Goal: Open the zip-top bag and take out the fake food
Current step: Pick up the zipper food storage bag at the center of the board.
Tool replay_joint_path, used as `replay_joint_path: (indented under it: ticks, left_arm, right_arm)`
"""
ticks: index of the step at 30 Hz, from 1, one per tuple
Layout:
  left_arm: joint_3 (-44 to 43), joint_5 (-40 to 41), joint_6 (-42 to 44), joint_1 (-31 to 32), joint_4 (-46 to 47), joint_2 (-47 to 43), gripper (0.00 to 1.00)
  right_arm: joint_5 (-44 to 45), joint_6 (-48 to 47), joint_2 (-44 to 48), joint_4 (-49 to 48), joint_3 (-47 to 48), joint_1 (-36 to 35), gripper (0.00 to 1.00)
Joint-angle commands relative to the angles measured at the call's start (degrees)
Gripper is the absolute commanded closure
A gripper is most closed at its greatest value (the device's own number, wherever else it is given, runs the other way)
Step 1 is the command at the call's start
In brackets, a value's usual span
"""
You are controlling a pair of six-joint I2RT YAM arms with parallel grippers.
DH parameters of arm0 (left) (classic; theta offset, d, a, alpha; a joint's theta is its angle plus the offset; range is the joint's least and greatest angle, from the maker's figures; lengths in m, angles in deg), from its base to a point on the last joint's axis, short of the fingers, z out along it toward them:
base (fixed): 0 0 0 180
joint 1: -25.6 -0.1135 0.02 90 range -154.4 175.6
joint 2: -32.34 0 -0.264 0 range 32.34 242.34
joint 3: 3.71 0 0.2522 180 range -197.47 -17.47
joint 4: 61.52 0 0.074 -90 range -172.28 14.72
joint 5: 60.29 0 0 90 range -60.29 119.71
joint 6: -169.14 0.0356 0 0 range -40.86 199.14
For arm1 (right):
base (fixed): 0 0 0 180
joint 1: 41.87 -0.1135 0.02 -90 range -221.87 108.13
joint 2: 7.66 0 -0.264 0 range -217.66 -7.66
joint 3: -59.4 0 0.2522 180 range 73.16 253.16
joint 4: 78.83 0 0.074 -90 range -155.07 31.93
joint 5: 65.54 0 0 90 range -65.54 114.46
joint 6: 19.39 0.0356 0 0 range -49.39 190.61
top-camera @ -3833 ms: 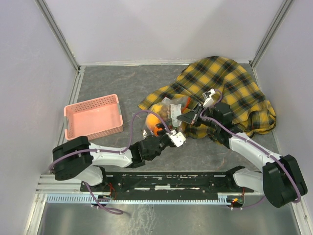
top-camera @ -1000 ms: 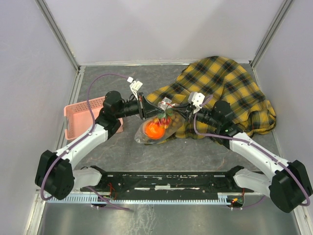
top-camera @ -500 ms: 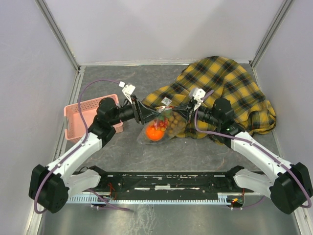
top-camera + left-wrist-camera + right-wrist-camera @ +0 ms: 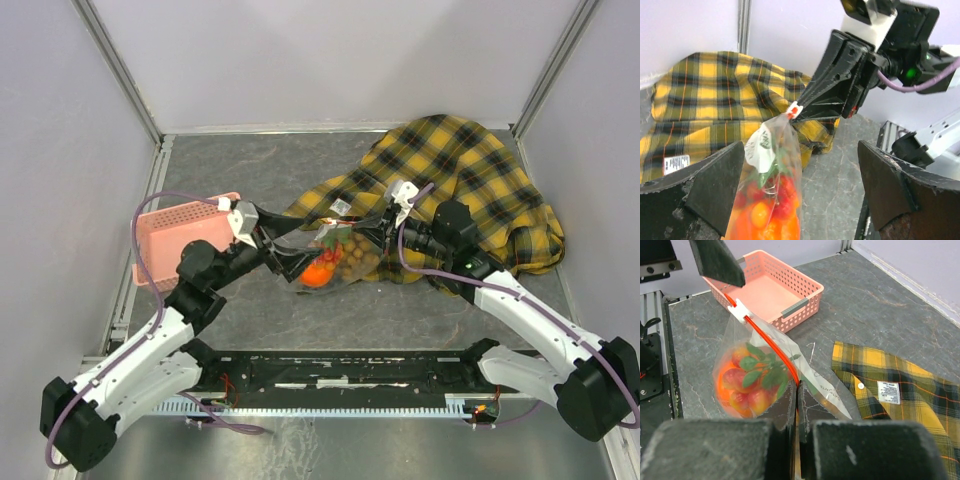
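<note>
The left arm reaches from its base at the near left up and to the right. Its left gripper [image 4: 283,247] points right at the clear crinkly plastic zip-top bag [image 4: 335,258] in the middle of the grey stone-patterned table [image 4: 250,170]. The right arm stretches from the near right toward the far left, and the right gripper [image 4: 365,233] meets the bag from the right. The bag sits between the two grippers, just left of the yellow-and-black plaid cloth [image 4: 460,180] and right of the pink perforated plastic basket [image 4: 185,212].

The left wrist view shows what the overhead view hides: the left gripper's fingers [image 4: 695,195] are spread wide, and the bag hangs between them, touching neither. The right wrist view shows the right gripper's fingers [image 4: 785,412] pressed together on the red-orange zip strip [image 4: 767,343], pinching the bag at its top edge. A white slider tab [image 4: 740,310] sits at the strip's far end. Inside is the fake food [image 4: 747,382]: orange and yellow plastic fruits with green leaves. Whether the bag's bottom touches the table cannot be told.
</note>
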Motion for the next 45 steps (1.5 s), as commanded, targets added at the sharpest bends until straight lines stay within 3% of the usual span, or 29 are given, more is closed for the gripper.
replay_joint_path:
  ticks: [1,10,17,21,23,25,30,33,40,45]
  left_arm:
    - [0.41,6.29,17.80,7.31,3.25,0.89,0.01]
    - [-1.69,10.63,21.45,9.02,2.52,6.32,0.33]
    - [-2.94,10.57,21.87,9.01,2.63,8.23,0.47]
    - [-3.66,9.92,20.03,9.06,4.00,10.08,0.66]
    - [-4.01,8.74,19.54,9.01,4.04,10.60,0.87]
    - [-4.29,8.45,19.01,9.02,3.31,10.70,0.96]
    - [-4.38,6.66,17.97,9.02,1.99,10.36,0.97]
    - [-4.48,5.86,17.70,9.02,1.87,10.29,0.97]
    - [-4.90,4.79,17.10,9.02,1.91,10.98,0.97]
    - [-5.00,4.36,16.19,8.98,1.92,11.26,0.97]
  right_arm:
    - [-1.45,0.76,0.37,-1.78,3.20,-0.10,0.98]
    - [-3.95,0.83,-0.19,-3.22,2.67,-0.14,0.98]
    - [-4.16,0.19,-0.39,-3.19,2.60,-0.60,0.98]
    - [-4.22,-0.35,-0.37,-2.76,2.78,-1.04,0.98]
    - [-3.99,-0.48,-0.48,-2.63,2.74,-1.10,0.98]
    - [-3.72,-0.38,-0.33,-2.57,2.93,-1.15,0.96]
    - [-7.22,1.85,-0.37,-6.05,2.72,-1.31,0.44]
    - [-10.04,3.44,-0.62,-12.13,1.78,-1.56,0.25]
    - [-11.07,1.18,-1.85,-17.60,1.90,-2.63,0.22]
    - [-12.32,-2.21,-3.01,-17.79,2.02,-4.19,0.32]
